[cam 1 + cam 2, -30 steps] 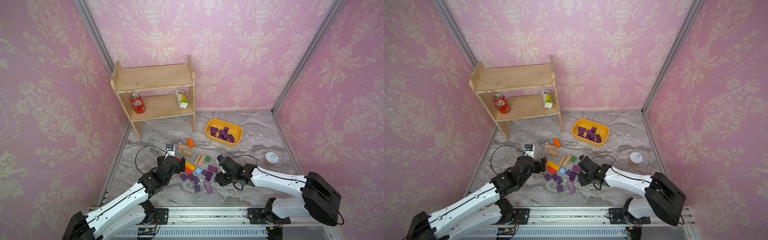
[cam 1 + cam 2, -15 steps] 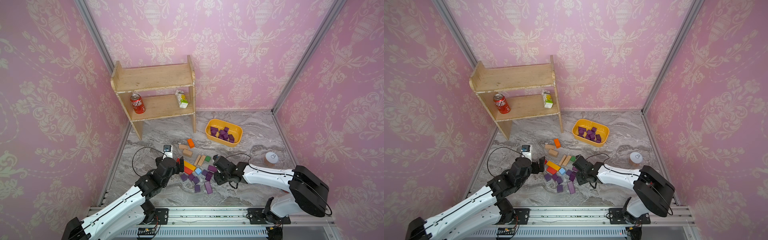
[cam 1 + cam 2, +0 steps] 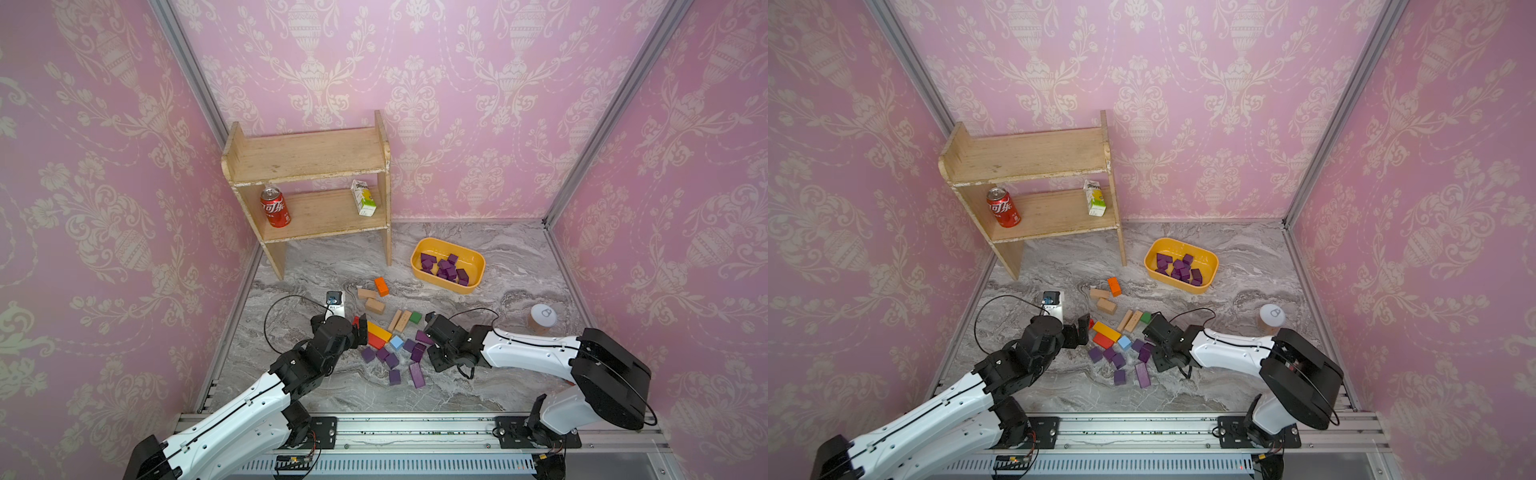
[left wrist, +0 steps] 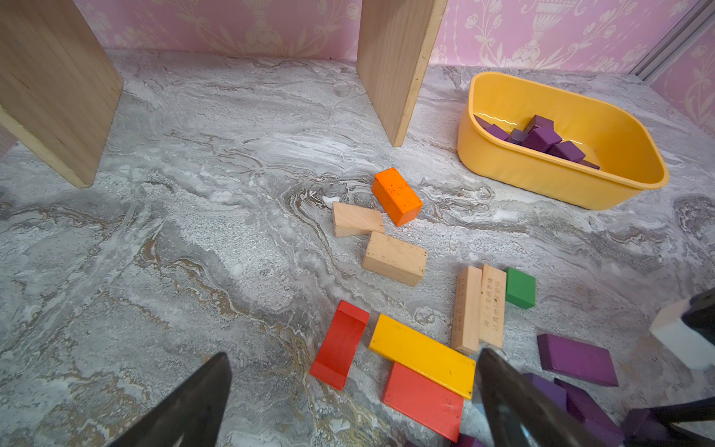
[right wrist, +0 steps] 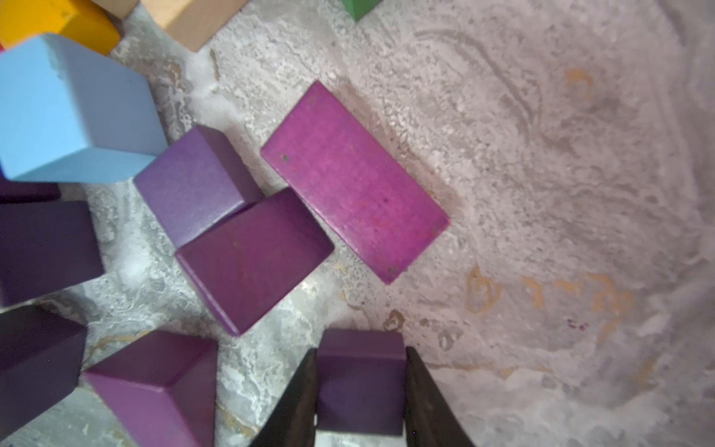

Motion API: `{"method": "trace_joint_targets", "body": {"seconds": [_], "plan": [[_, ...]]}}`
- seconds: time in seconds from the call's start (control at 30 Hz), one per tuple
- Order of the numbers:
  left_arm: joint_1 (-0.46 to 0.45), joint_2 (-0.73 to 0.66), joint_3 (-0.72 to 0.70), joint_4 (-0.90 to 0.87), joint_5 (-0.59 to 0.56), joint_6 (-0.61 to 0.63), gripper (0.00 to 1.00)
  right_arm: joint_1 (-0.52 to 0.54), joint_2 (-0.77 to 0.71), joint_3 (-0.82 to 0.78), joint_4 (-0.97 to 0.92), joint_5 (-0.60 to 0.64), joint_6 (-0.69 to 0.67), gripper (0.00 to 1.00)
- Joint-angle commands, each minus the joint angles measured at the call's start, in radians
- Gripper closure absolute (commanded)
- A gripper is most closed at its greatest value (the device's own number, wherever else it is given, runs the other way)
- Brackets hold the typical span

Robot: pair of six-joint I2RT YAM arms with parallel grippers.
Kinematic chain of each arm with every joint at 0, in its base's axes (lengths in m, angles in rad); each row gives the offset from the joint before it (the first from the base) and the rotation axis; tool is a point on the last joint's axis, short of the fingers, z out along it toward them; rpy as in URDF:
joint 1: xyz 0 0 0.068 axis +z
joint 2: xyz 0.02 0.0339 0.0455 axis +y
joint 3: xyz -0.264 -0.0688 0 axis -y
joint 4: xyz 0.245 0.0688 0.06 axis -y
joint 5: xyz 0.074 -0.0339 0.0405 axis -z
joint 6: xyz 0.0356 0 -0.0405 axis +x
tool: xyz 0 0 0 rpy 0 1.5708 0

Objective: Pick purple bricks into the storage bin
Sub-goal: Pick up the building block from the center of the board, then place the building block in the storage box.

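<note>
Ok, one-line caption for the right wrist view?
Right hand shut on a purple brick; more purple bricks and a blue block lie nearby.

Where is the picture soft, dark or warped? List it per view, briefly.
Both top views: evenly lit, faint shadows, wall posts splayed by the wide lens. Left wrist view: coloured blocks crisp, glare streak inside the storage bin, left tool dark and blurred. Right wrist view: soft overall, marble washed out, purple brick in the right tool shadowed.
</note>
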Motion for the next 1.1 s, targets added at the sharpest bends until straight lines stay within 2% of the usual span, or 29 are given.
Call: {"method": "trace_joint_targets", "body": {"seconds": [0.0, 0.17, 0.3, 0.47, 0.63, 0.83, 0.9, 0.93, 0.97, 1.07], "plan": [[-0.003, -0.012, -0.015, -0.021, -0.002, -0.02, 0.01, 0.004, -0.082, -0.023, 0.022, 0.018, 0.016, 0.65], [-0.002, -0.015, -0.021, -0.008, -0.006, -0.02, 0.01, -0.032, -0.173, 0.042, 0.053, 0.033, -0.026, 0.65], [-0.001, -0.007, -0.021, 0.026, -0.003, -0.02, 0.01, -0.146, -0.153, 0.165, 0.066, -0.03, -0.083, 0.64], [-0.002, 0.008, -0.024, 0.059, 0.015, -0.013, 0.01, -0.275, -0.019, 0.371, 0.043, -0.039, -0.165, 0.64], [0.0, 0.013, -0.035, 0.079, 0.03, -0.011, 0.01, -0.382, 0.191, 0.594, 0.012, -0.068, -0.2, 0.66], [0.0, -0.007, -0.036, 0.07, 0.024, 0.01, 0.01, -0.45, 0.398, 0.78, -0.006, -0.048, -0.197, 0.65], [0.0, -0.011, -0.035, 0.071, 0.023, 0.019, 0.01, -0.459, 0.444, 0.831, -0.02, -0.027, -0.197, 0.53], [-0.001, -0.013, -0.035, 0.072, 0.021, 0.021, 0.01, -0.46, 0.464, 0.854, -0.027, -0.006, -0.198, 0.39], [0.0, -0.013, -0.034, 0.072, 0.02, 0.024, 0.01, -0.461, 0.474, 0.868, -0.03, 0.002, -0.203, 0.33], [0.0, -0.01, -0.028, 0.067, 0.023, 0.029, 0.01, -0.463, 0.468, 0.879, -0.031, 0.006, -0.229, 0.25]]}}
